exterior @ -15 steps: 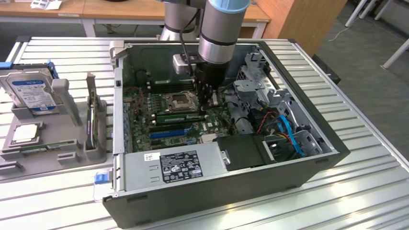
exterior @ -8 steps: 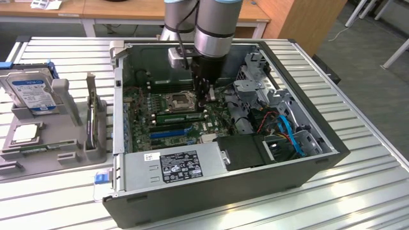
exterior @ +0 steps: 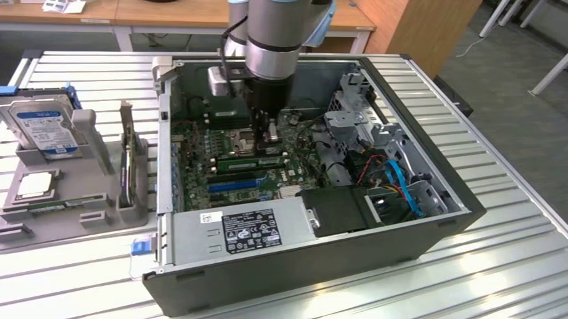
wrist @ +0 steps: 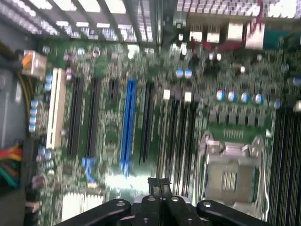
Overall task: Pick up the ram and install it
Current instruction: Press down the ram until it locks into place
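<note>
The ram [exterior: 252, 161] is a long green stick standing on edge in a slot of the motherboard [exterior: 199, 156], inside the open computer case [exterior: 443, 199]. My gripper [exterior: 268, 147] reaches straight down into the case, and its tip is just behind the ram's right half in the exterior view. Whether it touches the stick I cannot tell. In the wrist view my gripper [wrist: 160, 182] has its black fingers [wrist: 154, 184] pressed together with nothing between them, hanging over the row of black memory slots [wrist: 176, 136] beside the CPU socket [wrist: 230, 174].
A grey tray [exterior: 89, 189] at the exterior view's left holds a silver hard drive [exterior: 42, 127] with a blue label, an upright expansion card [exterior: 132, 166] and a square chip [exterior: 36, 183]. Inside the case are the power supply [exterior: 244, 229], blue cables [exterior: 400, 179] and a blue card slot [wrist: 127, 122].
</note>
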Controlling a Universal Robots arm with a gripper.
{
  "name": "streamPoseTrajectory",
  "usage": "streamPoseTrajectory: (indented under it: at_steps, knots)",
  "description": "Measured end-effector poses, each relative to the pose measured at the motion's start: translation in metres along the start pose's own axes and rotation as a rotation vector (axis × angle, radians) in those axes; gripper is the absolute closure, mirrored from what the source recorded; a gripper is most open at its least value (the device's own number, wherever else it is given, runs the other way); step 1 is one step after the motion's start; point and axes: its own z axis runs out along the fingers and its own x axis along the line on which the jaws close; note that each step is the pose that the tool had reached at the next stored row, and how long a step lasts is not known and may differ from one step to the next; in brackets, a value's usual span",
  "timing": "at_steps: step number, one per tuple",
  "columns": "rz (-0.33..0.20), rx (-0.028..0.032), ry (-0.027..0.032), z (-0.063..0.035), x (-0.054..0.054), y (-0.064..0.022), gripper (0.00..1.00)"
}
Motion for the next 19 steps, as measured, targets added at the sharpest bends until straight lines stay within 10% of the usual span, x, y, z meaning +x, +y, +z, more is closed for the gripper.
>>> streamPoseTrajectory:
  at_steps: [13, 19]
  knots:
    - [0.000, 0.0007, 0.0001, 0.0010, -0.004, 0.0587, 0.89]
    - [0.000, 0.0007, 0.0001, 0.0092, -0.004, 0.0587, 0.89]
